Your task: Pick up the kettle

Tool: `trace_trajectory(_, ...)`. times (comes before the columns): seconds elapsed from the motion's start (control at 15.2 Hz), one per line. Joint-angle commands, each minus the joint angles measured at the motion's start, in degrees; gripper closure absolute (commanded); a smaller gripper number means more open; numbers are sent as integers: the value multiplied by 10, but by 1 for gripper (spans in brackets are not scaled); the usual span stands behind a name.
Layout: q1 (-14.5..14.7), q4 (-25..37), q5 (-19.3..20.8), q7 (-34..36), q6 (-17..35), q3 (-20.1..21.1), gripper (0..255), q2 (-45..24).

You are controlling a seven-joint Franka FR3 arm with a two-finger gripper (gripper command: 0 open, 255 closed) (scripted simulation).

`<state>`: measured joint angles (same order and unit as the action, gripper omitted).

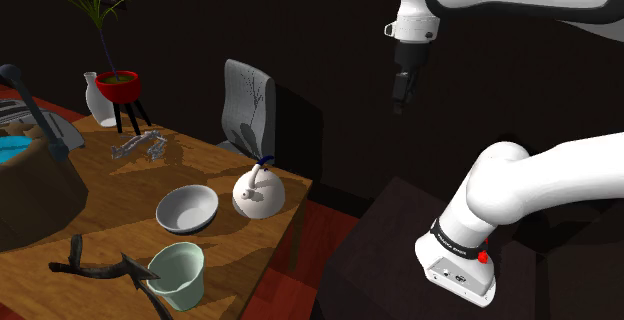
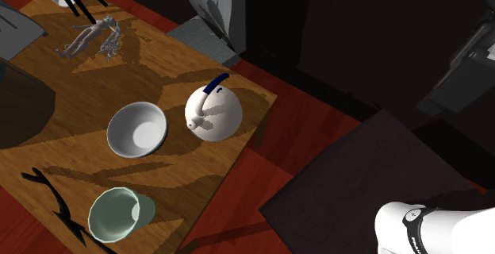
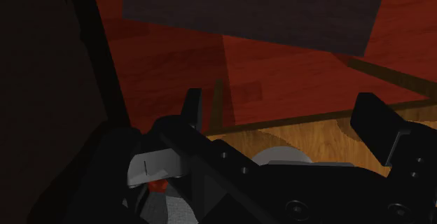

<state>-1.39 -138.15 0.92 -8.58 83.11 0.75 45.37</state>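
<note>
A home dining room: wooden table, chair, potted plant (red plank floor).

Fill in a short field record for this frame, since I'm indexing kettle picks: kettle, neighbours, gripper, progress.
kettle: white, dark blue handle, upright on the table, near a corner
bowl: white, beside the kettle, not touching it
cup: pale green, near the bowl, apart from it
gripper: open, empty, high up, to the shoulder view's right of the kettle, off the table
progress: kettle not yet grasped
</note>
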Motion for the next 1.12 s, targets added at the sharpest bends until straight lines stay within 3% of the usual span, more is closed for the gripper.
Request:
trace_trajectory(0.0,0,0,0,0,0,0,0,0)
trace_trajectory(0.53,-12,-62,-91,213,135,110,0,-39)
trace_trajectory(1.06,-39,-56,-136,421,292,223,0,-161)
